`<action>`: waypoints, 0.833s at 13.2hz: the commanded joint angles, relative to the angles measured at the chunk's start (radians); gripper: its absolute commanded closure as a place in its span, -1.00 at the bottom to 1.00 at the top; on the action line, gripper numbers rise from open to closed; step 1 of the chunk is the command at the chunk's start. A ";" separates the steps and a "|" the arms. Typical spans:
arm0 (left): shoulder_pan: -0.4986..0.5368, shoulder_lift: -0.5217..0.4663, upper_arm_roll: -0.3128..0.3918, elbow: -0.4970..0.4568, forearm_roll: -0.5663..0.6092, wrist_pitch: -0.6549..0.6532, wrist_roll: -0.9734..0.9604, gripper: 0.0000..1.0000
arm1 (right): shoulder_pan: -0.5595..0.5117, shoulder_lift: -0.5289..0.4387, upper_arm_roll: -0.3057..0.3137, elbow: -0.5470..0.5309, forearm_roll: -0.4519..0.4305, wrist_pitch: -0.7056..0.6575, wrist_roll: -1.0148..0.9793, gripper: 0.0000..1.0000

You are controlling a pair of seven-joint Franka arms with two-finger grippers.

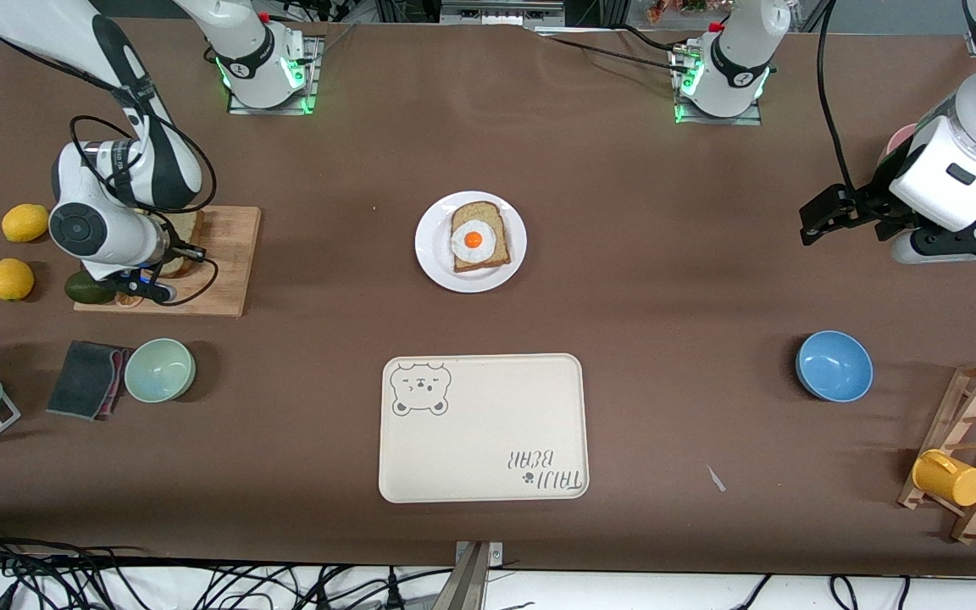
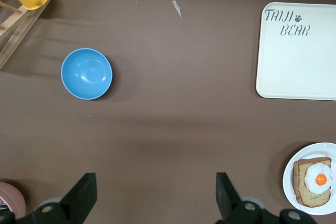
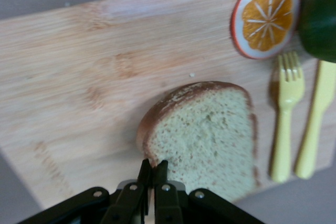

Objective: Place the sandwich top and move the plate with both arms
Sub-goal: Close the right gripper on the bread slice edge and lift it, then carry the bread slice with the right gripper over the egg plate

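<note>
The sandwich top (image 3: pixel 210 135), a plain speckled bread slice with a dark crust, is on or just above the wooden cutting board (image 3: pixel 94 77) at the right arm's end of the table. My right gripper (image 3: pixel 153 169) is shut on its crust edge. In the front view the slice (image 1: pixel 186 227) shows partly under the right wrist. The white plate (image 1: pixel 431 254) sits mid-table and holds a bread slice with a fried egg (image 1: pixel 477 237). My left gripper (image 2: pixel 156 198) is open and empty over bare table at the left arm's end (image 1: pixel 812 222).
A cream bear tray (image 1: pixel 488 424) lies nearer the front camera than the plate. A blue bowl (image 1: pixel 834 366), a wooden rack with a yellow mug (image 1: pixel 948 477), a green bowl (image 1: pixel 159 370), two lemons (image 1: pixel 24 223) and an avocado (image 1: pixel 85 288) stand around. An orange slice (image 3: pixel 265 17), fork (image 3: pixel 286 114) and knife (image 3: pixel 315 119) lie beside the bread.
</note>
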 commanded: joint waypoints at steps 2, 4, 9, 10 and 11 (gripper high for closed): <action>0.001 0.001 0.001 0.015 -0.017 -0.003 -0.001 -1.00 | 0.000 -0.045 0.076 0.149 -0.005 -0.241 -0.002 1.00; -0.001 0.002 0.002 0.015 -0.018 0.000 -0.001 -1.00 | 0.000 -0.036 0.126 0.220 0.001 -0.309 0.008 1.00; -0.001 0.001 0.002 0.015 -0.017 0.001 -0.001 -1.00 | 0.070 0.016 0.264 0.356 0.016 -0.378 0.036 1.00; -0.001 0.001 0.002 0.015 -0.017 0.001 0.001 -1.00 | 0.108 0.036 0.267 0.394 0.024 -0.389 0.054 1.00; -0.001 0.001 0.002 0.015 -0.015 0.000 0.002 -1.00 | 0.147 0.058 0.269 0.421 0.025 -0.395 0.066 1.00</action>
